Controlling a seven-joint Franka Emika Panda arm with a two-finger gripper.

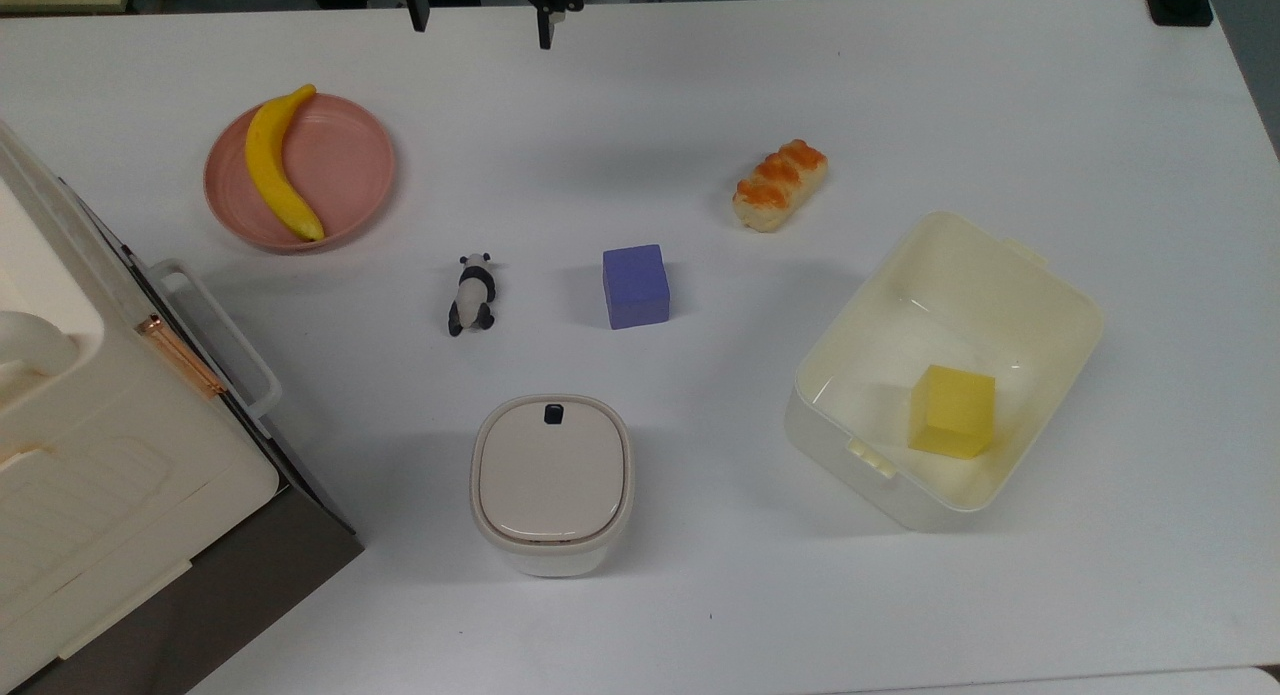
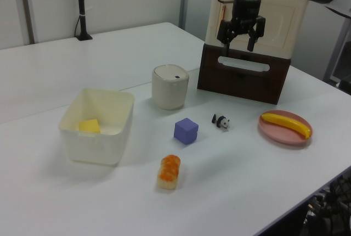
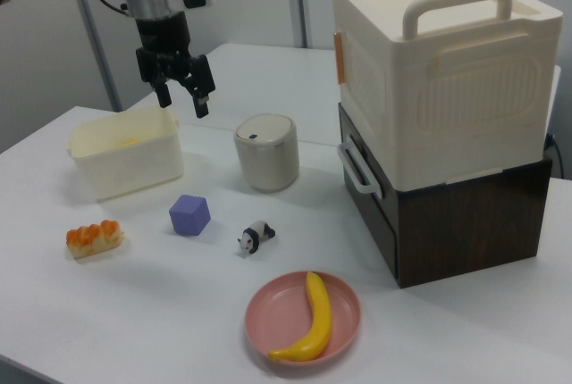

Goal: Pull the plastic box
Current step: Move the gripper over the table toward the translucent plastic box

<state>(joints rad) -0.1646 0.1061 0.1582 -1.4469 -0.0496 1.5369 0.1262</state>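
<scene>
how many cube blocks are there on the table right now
2. A purple cube sits on the bare table near the middle, and a yellow cube lies inside the plastic box. The lidded canister could hide more.

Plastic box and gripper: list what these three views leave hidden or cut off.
- Top view: the gripper is cut by the top edge; just two fingertips enter the frame.
- Right view: the plastic box is seen side-on, so its near wall hides the inside; the yellow block is only a faint tint there.
- Left view: the box's front wall hides the block's lower part.
- Top view: the white appliance runs off the top view's left edge.
</scene>
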